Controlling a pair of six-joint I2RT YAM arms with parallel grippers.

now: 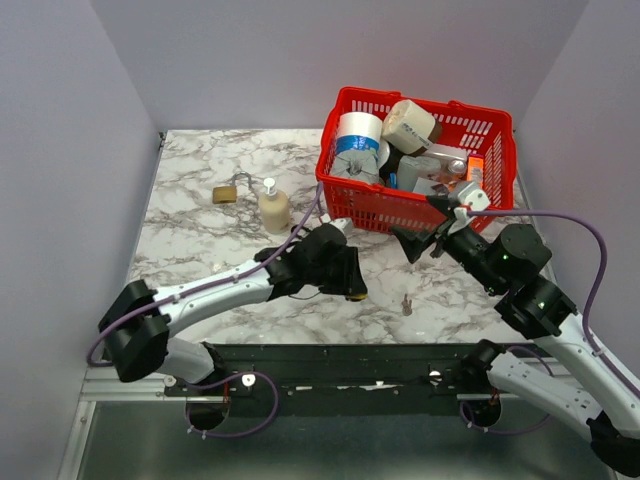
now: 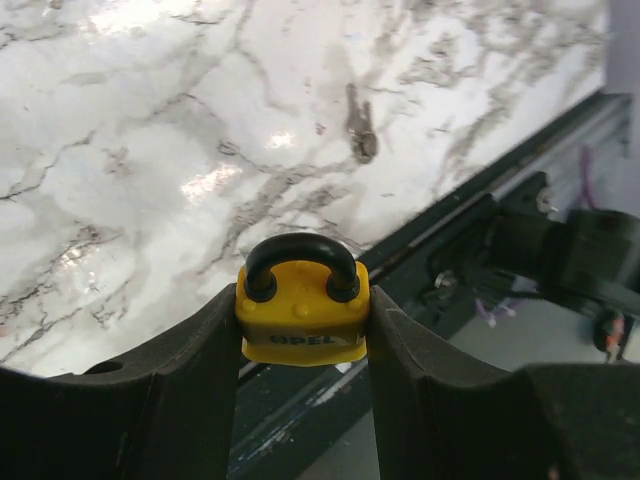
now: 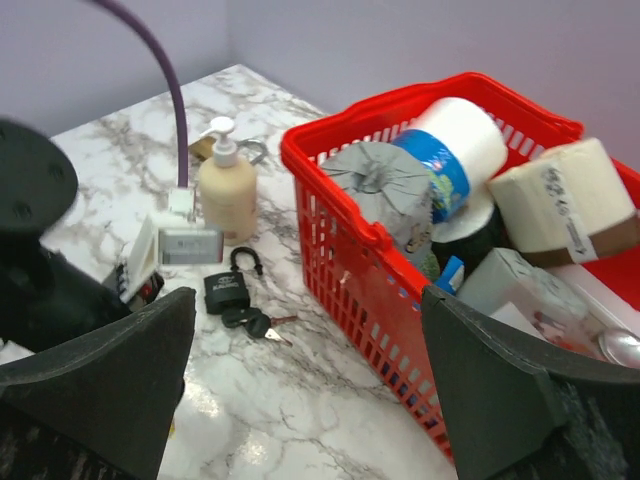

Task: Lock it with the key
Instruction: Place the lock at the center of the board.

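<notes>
My left gripper (image 1: 352,287) (image 2: 302,305) is shut on a yellow padlock (image 1: 357,296) (image 2: 301,322) with a black shackle, holding its body by the two sides above the table's near edge. The shackle points up and towards the wrist camera. A small dark key (image 1: 406,303) (image 2: 360,135) lies loose on the marble, to the right of the padlock and apart from both grippers. My right gripper (image 1: 428,228) (image 3: 305,300) hangs open and empty just in front of the red basket (image 1: 372,212), above and behind the key.
The red basket (image 3: 350,225) holds tape rolls, boxes and other items. A pump bottle (image 1: 273,208) (image 3: 226,190) and a brass padlock (image 1: 224,194) stand to its left. A black padlock (image 3: 225,290) with black-headed keys (image 3: 248,321) lies near the bottle.
</notes>
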